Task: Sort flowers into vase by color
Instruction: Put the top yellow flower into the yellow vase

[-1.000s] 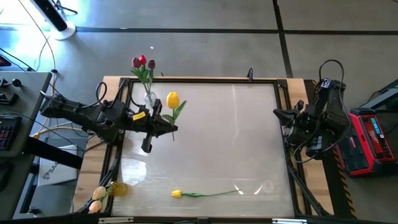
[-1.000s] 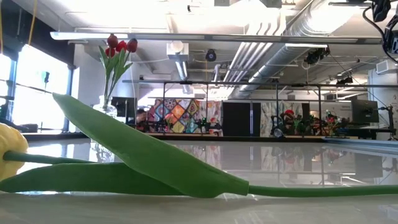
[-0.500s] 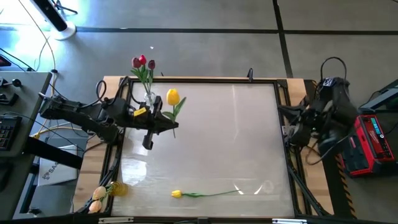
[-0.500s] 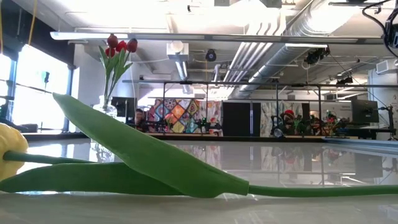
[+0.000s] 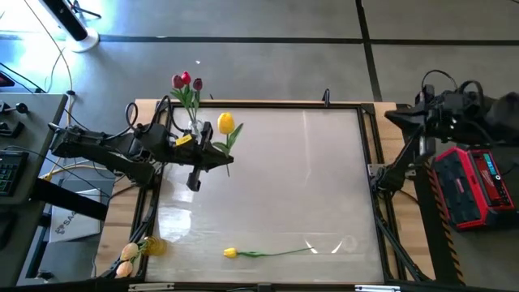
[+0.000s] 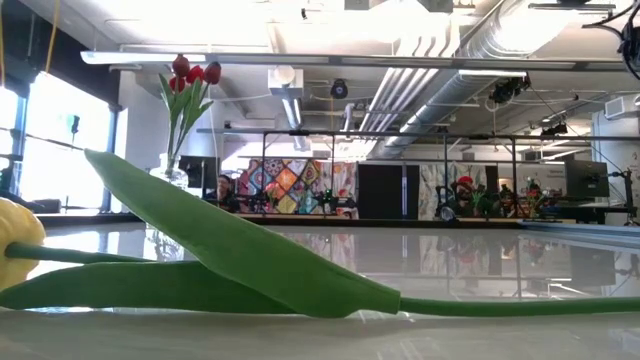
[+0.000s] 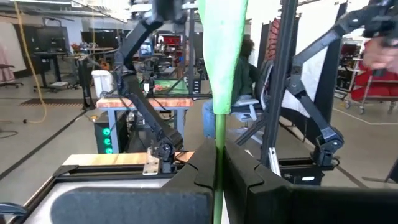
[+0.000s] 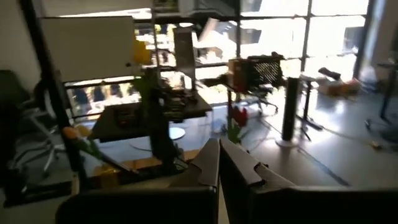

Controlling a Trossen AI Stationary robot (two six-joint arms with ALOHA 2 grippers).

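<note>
Our left gripper (image 5: 217, 156) pinches a yellow tulip (image 5: 225, 123) by its stem beside the vase (image 5: 195, 128); our right gripper (image 8: 217, 163), fingers pressed together, is raised off the table's right edge.

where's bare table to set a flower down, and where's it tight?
Free: the table centre and right half, between the left gripper and the right edge, above the lying yellow tulip. Tight: back-left corner, where the left gripper holds a yellow tulip beside the vase of red tulips. Right gripper is off the table.
</note>
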